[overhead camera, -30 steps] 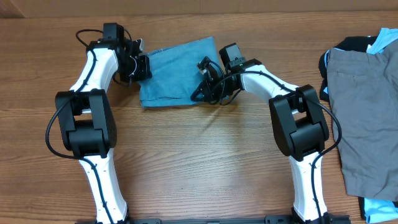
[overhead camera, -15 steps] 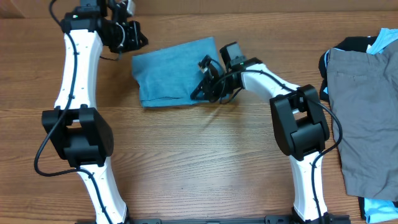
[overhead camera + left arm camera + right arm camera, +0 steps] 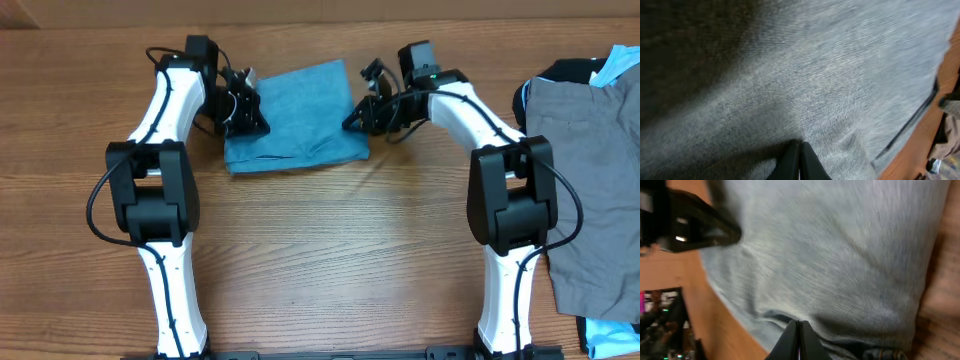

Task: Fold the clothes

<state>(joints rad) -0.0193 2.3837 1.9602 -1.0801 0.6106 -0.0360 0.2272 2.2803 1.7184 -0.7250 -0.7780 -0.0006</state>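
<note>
Light-blue folded jeans [image 3: 295,120] sit as a chunky rectangle at the far middle of the table [image 3: 330,260], with grey trousers [image 3: 590,170] well off to the right. The left gripper [image 3: 800,159] and right gripper [image 3: 798,336] are both pressed fully together, tips on the denim at opposite edges. Half a second ago the left arm was stretched away up-left.

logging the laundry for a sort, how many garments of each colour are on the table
light-blue denim jeans: 1
grey trousers: 1
black garment: 1
pale-blue garment: 1 (shows above and below the grey trousers; counted as one piece, though it cannot be told for sure)
total: 4
</note>
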